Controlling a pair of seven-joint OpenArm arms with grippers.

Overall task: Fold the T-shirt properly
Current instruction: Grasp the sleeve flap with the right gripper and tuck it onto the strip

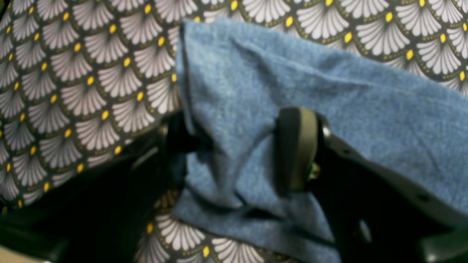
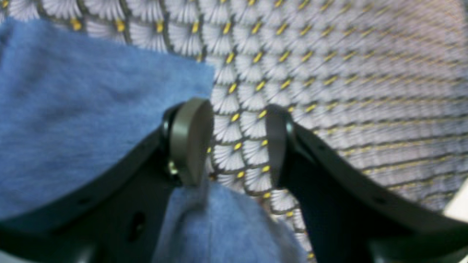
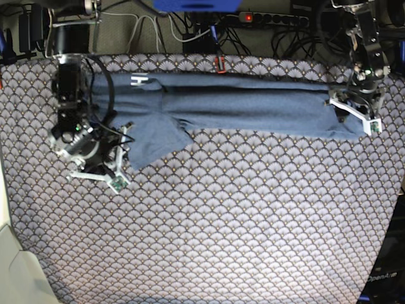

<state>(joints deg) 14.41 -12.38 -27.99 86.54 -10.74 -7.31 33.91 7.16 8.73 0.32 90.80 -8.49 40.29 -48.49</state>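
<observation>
T-shirt, slate blue, lay stretched in a long narrow band across the far side of the fan-patterned cloth, already doubled lengthwise, with a scrap of white lettering showing at the end on the base view's left. One sleeve flared out from the band toward the near side, not yet tucked in. So the long fold looked done, and by these views the sleeve and the crosswise folds were what remained; call it roughly the middle of the job.

At the sleeve's end, the right gripper hovered well above the cloth. Its pads stood well apart, patterned cloth visible between them, a bit of blue fabric bunched below one pad. It had hold of nothing that could be seen; the shirt merely lay on the table below it.

Over at the opposite end of the band, the left gripper hung above the shirt. Blue fabric showed in creases between its fingers, one pad clear above the cloth, the other mostly buried in shadow. The jaws stood fairly wide, with no hold yet on that end of the shirt.
</observation>
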